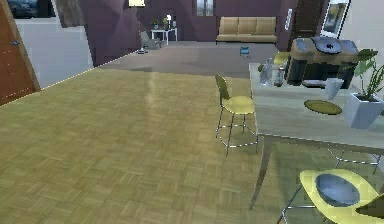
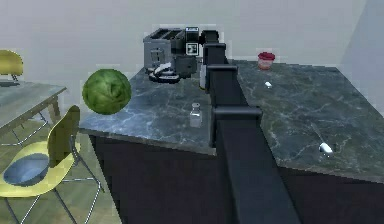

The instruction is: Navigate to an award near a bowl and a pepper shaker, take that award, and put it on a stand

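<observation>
Arm side view. The arm [image 2: 235, 130] rises through the centre of the frame over a dark marble desk [image 2: 300, 110]. Its end effector [image 2: 165, 72] lies at upper centre before a grey appliance [image 2: 160, 45]; whether it holds anything cannot be told. A small shaker [image 2: 196, 116] stands at centre, a reddish bowl [image 2: 265, 60] at upper right and a head of lettuce at left. Which item is the award cannot be told.
</observation>
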